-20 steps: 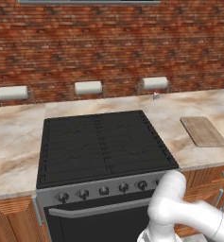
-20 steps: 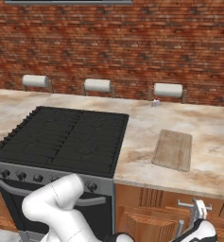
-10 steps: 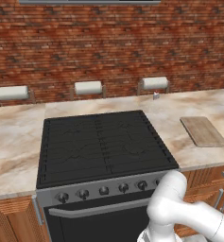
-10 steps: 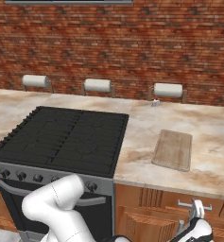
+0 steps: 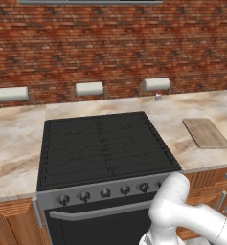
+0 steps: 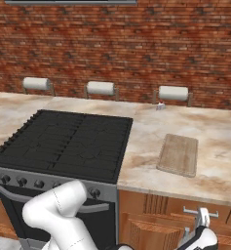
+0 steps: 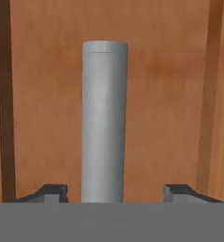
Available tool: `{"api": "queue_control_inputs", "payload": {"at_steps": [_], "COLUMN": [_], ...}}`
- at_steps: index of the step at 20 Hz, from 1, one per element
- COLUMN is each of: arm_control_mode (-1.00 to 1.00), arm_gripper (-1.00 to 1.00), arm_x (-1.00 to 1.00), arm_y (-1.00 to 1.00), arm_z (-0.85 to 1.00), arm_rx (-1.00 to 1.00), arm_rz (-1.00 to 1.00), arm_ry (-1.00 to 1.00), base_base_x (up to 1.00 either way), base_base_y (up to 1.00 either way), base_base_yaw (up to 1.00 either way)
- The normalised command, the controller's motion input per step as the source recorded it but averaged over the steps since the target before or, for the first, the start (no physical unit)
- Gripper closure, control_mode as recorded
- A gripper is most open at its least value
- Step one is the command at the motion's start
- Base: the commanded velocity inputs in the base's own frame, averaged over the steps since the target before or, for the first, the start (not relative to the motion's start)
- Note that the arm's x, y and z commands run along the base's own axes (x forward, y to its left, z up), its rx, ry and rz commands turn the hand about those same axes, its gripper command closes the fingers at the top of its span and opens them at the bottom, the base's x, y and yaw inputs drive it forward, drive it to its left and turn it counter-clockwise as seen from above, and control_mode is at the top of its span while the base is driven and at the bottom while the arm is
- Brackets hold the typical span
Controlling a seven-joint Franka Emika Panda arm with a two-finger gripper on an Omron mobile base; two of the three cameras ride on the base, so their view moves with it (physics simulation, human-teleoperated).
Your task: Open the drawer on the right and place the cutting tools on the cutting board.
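The drawer (image 7: 47,94) handle (image 7: 104,123) stands mid-frame between the gripper (image 7: 115,191) fingertips, spread wide and untouching, so an off-centre closing could probably slip off it.

The cutting board (image 6: 178,155) lies flat on the beige marbled desk (image 6: 219,146), to the right of the black stove (image 6: 63,146) and apart from it. Below the desk edge, the gripper (image 6: 202,219) sits right at the grey bar handle (image 6: 200,212) of the wood-grain drawer (image 6: 156,205). Three paper-towel rolls (image 6: 173,93) hang along the brick wall (image 6: 117,44) behind.
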Motion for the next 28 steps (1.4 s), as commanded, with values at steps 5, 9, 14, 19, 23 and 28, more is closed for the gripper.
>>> {"api": "queue_control_inputs", "payload": {"at_steps": [5, 9, 14, 19, 23, 28], "arm_control_mode": [-1.00, -1.00, -1.00, -1.00, -1.00, -1.00], "arm_gripper": [1.00, 1.00, 1.00, 1.00, 1.00, 1.00], "arm_x": [0.18, 0.14, 0.10, 0.12, 0.01, -0.08], "arm_y": [0.00, -0.01, -0.05, -0.07, -0.06, -0.07], "arm_z": [-0.24, -0.06, 0.00, 0.00, 0.00, 0.00], "arm_rx": [0.00, 0.00, 0.00, 0.00, 0.00, 0.00], "arm_rz": [0.00, 0.00, 0.00, 0.00, 0.00, 0.00], "arm_ry": [-0.12, -0.06, -0.01, 0.00, 0.00, 0.00], "base_base_x": [0.00, 0.00, 0.00, 0.00, 0.00, 0.00], "base_base_y": [0.00, 0.00, 0.00, 0.00, 0.00, 0.00], "base_base_yaw": [0.00, 0.00, 0.00, 0.00, 0.00, 0.00]}}
